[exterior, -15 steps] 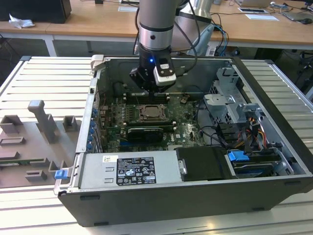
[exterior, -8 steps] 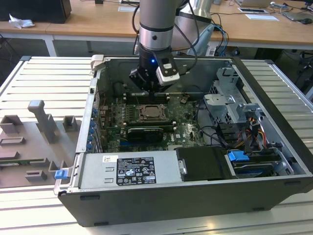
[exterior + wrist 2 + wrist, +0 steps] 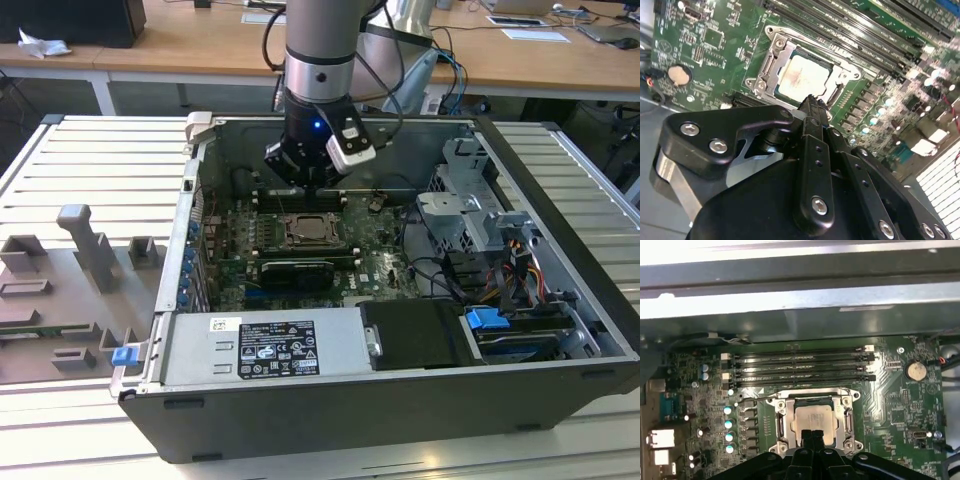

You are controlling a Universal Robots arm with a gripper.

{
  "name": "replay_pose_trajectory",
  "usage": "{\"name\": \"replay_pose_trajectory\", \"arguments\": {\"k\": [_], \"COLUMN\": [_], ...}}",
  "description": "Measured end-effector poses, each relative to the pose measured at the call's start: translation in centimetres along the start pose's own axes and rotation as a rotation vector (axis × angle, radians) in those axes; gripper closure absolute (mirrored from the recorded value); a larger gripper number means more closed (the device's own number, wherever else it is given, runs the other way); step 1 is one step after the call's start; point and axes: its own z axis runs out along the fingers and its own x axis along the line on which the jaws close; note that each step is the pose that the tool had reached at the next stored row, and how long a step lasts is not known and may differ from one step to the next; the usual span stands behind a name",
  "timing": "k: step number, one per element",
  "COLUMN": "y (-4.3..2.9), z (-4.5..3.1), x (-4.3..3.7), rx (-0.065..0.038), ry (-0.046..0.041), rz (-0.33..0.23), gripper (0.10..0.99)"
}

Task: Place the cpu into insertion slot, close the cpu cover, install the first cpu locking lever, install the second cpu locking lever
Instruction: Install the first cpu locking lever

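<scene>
The cpu (image 3: 813,418), a pale silver-beige square, lies in the insertion slot (image 3: 790,395) on the green motherboard (image 3: 900,405). The cpu cover (image 3: 779,423), a silver frame, lies flat around it. Both wrist views show the chip (image 3: 803,77) framed by the cover (image 3: 771,64). My gripper (image 3: 813,436) hangs just above the near edge of the socket, its black fingers pressed together with nothing between them. In the exterior view the gripper (image 3: 312,186) sits low inside the open computer case, over the far side of the socket (image 3: 306,230).
Long black memory slots (image 3: 800,367) run beside the socket. A coin battery (image 3: 914,371) sits on the board. The case wall (image 3: 190,250), a drive cage with cables (image 3: 480,230) and the power supply (image 3: 270,345) surround the board. Grey fixtures (image 3: 90,250) stand outside on the exterior view's left.
</scene>
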Motion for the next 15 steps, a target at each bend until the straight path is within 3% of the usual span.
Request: {"name": "replay_pose_trajectory", "arguments": {"k": [10, 15], "y": [0.00, -0.01], "z": [0.00, -0.25], "x": [0.02, 0.37], "rx": [0.000, 0.000], "ry": [0.0028, 0.0026], "rz": [-0.097, -0.109], "gripper": [0.980, 0.980]}}
